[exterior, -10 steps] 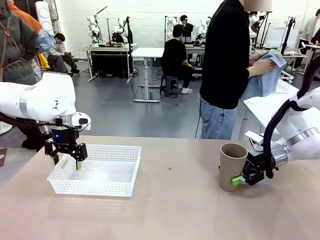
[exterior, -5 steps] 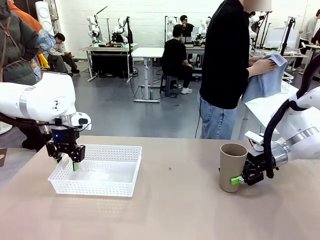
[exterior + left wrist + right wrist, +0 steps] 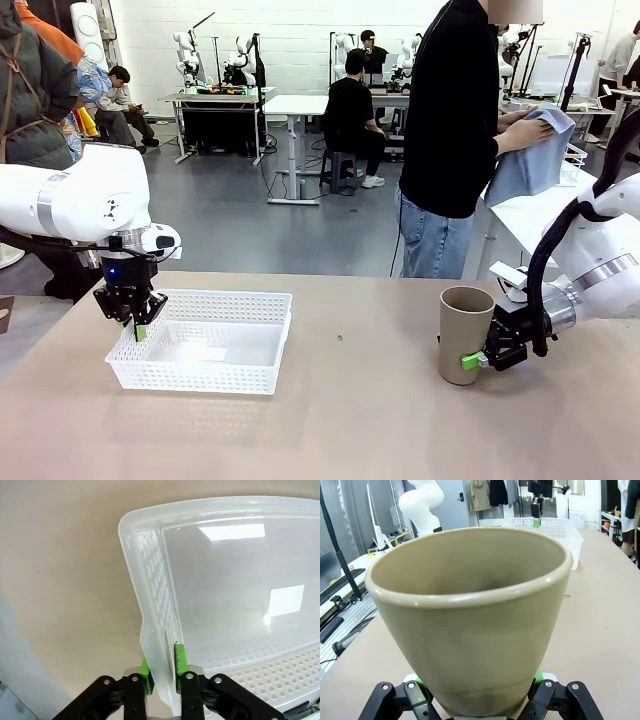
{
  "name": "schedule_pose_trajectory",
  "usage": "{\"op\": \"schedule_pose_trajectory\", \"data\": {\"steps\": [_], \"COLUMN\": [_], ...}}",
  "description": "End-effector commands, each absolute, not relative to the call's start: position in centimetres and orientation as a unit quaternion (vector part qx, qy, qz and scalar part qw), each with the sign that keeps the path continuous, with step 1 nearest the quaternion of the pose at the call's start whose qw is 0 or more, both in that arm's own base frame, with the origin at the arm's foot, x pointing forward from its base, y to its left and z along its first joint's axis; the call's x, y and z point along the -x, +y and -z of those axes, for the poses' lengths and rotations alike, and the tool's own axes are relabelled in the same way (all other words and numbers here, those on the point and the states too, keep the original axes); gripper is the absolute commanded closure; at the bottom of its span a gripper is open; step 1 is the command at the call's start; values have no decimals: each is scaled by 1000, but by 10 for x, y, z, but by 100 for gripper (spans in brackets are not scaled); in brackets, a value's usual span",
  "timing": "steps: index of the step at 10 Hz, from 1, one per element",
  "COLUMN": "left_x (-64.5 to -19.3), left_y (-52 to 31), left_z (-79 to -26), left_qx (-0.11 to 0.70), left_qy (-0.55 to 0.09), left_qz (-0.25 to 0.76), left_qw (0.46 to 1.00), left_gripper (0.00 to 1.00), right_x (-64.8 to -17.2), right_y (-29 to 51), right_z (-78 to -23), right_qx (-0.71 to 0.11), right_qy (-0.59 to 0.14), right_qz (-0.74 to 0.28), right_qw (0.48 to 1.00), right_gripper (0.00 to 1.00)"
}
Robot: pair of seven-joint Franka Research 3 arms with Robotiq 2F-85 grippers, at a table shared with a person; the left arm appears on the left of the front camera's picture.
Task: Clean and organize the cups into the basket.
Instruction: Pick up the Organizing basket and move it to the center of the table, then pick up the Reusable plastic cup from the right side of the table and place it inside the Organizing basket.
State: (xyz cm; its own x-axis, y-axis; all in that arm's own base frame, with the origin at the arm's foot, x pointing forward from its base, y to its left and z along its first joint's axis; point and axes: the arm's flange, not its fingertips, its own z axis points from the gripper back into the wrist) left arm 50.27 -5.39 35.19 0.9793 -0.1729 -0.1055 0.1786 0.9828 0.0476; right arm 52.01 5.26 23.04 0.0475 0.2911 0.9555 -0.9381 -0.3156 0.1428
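A tan-brown cup (image 3: 465, 334) stands upright on the table at the right, its mouth up. My right gripper (image 3: 479, 359) is shut on its lower part from the right side. In the right wrist view the cup (image 3: 470, 615) sits between the green pads (image 3: 538, 678). The white mesh basket (image 3: 262, 343) lies at the left of the table with nothing in it. Over its left wall, my left gripper (image 3: 133, 326) points down, shut on the thin rim. The left wrist view shows the basket wall (image 3: 150, 585) pinched by that gripper (image 3: 162, 666).
A person in a black top stands at the far side, both hands wrapped in a blue-grey cloth (image 3: 530, 145) over a white side table (image 3: 530, 215). Bare tan tabletop (image 3: 340, 400) lies between basket and cup.
My left gripper has closed on the basket's left wall and the basket has slid slightly right. My right gripper has closed on the cup, which stays in place.
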Motion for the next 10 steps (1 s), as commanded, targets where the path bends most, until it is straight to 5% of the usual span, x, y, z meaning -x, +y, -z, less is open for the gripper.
{"op": "schedule_pose_trajectory", "data": {"steps": [1, 2, 3, 10], "left_x": [-502, -502, -503, -516], "left_y": [-51, -51, -50, -95], "left_z": [-353, -353, -353, -394], "left_qx": [-22, -21, -24, 45], "left_qy": [50, 52, 54, 65], "left_qz": [92, 93, 93, 4], "left_qw": [994, 994, 994, 997], "left_gripper": [100, 100, 100, 100], "right_x": [-524, -523, -523, -453], "right_y": [51, 50, 49, 1], "right_z": [-229, -228, -229, -322], "right_qx": [-527, -526, -524, -436], "right_qy": [-302, -303, -305, -392], "right_qz": [-621, -622, -622, -610], "right_qw": [495, 495, 495, 533], "right_gripper": [100, 79, 100, 100]}}
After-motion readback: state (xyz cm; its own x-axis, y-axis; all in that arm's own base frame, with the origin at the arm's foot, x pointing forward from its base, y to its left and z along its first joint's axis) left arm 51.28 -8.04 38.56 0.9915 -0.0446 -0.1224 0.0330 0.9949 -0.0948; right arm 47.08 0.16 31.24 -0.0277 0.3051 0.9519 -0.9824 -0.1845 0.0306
